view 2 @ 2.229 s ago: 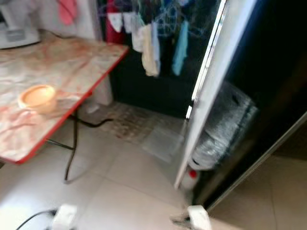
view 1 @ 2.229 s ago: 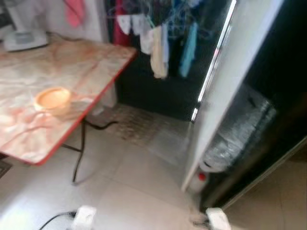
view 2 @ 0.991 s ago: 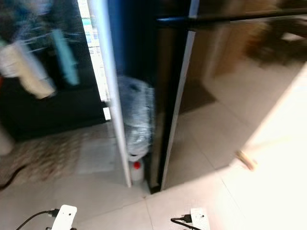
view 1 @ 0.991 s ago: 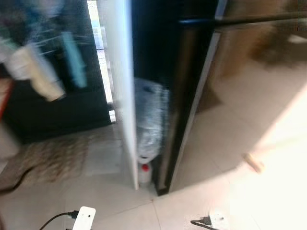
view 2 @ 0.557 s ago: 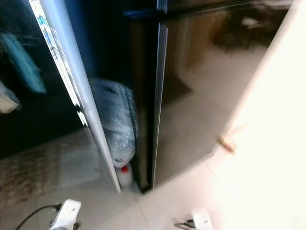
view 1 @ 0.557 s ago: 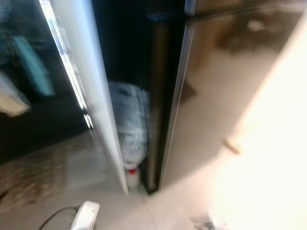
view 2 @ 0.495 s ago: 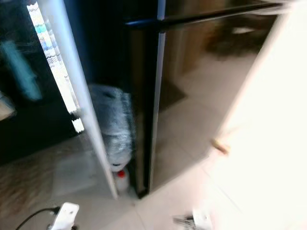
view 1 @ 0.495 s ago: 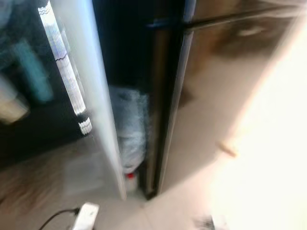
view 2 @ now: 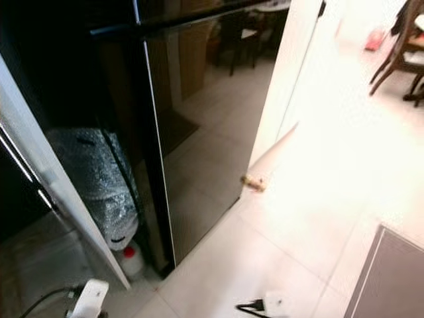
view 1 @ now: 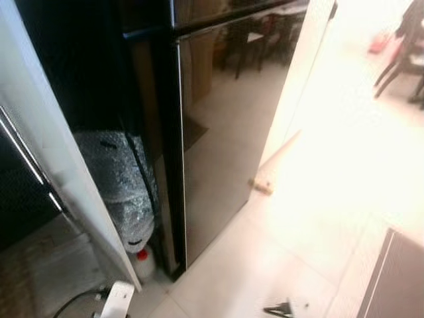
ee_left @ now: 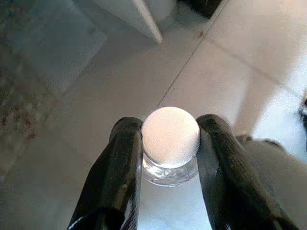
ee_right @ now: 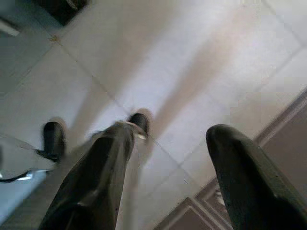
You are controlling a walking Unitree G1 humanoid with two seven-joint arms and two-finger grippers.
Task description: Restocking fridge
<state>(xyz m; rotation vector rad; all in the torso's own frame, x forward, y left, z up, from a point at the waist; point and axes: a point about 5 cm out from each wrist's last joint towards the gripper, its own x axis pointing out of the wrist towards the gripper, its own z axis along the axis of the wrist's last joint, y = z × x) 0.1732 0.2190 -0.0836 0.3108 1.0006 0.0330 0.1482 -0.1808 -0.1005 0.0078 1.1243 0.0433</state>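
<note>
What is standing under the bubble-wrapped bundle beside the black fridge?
Under the bubble-wrapped bundle stands a small white bottle with a red cap, on the floor between the white panel and the black fridge. The bundle's wrapping hides its contents.

Beside the black fridge (view 1: pixel 218 132), the bubble-wrapped bundle (view 1: pixel 119 179) is half hidden behind the white door (view 1: pixel 46 159) (its contents cannot be made out), a small white bottle with a red cap shows below it, and the fridge's top is cut off.
</note>
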